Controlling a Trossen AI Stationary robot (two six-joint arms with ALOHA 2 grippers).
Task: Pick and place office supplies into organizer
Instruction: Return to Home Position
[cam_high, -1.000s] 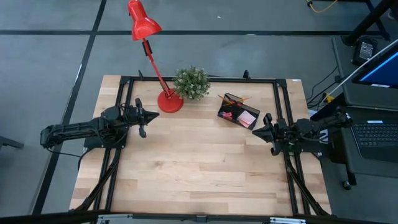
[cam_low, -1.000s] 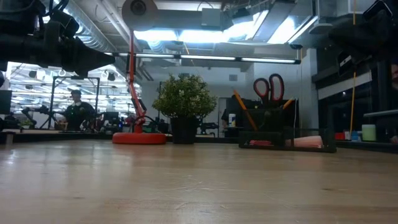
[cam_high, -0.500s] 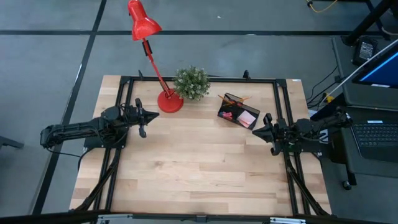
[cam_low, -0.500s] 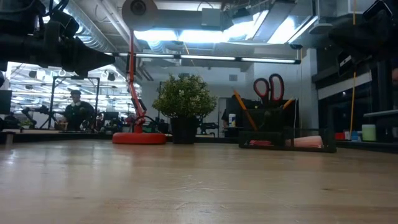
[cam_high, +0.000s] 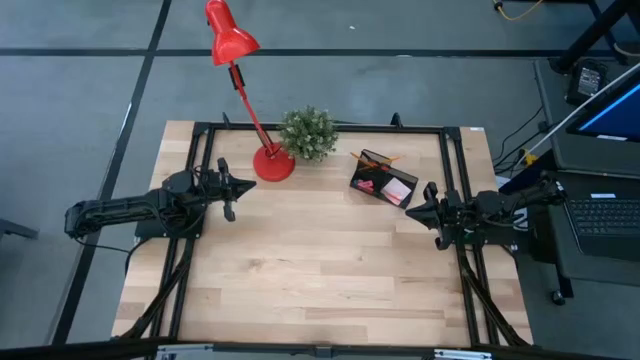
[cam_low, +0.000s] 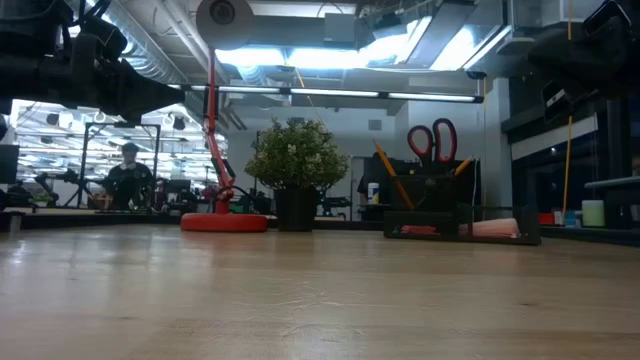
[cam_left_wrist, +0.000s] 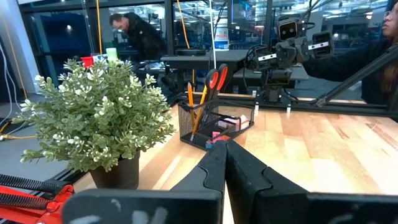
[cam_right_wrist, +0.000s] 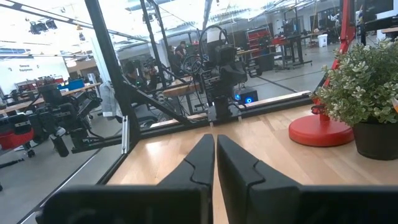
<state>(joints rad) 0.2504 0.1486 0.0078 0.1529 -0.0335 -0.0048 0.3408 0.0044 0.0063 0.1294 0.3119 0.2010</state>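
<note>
The black mesh organizer (cam_high: 383, 178) stands on the table's far right part. It holds red-handled scissors (cam_low: 432, 140), orange pencils (cam_left_wrist: 189, 93) and a pink sticky-note pad (cam_high: 398, 190); small red and pink items (cam_left_wrist: 219, 127) lie in its low tray. My left gripper (cam_high: 232, 190) hovers shut near the left edge, pointing toward the organizer (cam_left_wrist: 214, 121). My right gripper (cam_high: 420, 210) hovers shut just near and right of the organizer, pointing left. In the wrist views both finger pairs meet, the left gripper (cam_left_wrist: 225, 146) and the right gripper (cam_right_wrist: 214, 140), each touching nothing.
A red desk lamp stands on its round base (cam_high: 273, 163) at the far middle, with a green potted plant (cam_high: 307, 133) right beside it, left of the organizer. A black frame rail (cam_high: 320, 126) runs around the table. Bare wood (cam_high: 320, 260) spans the middle and near side. People show in the room behind.
</note>
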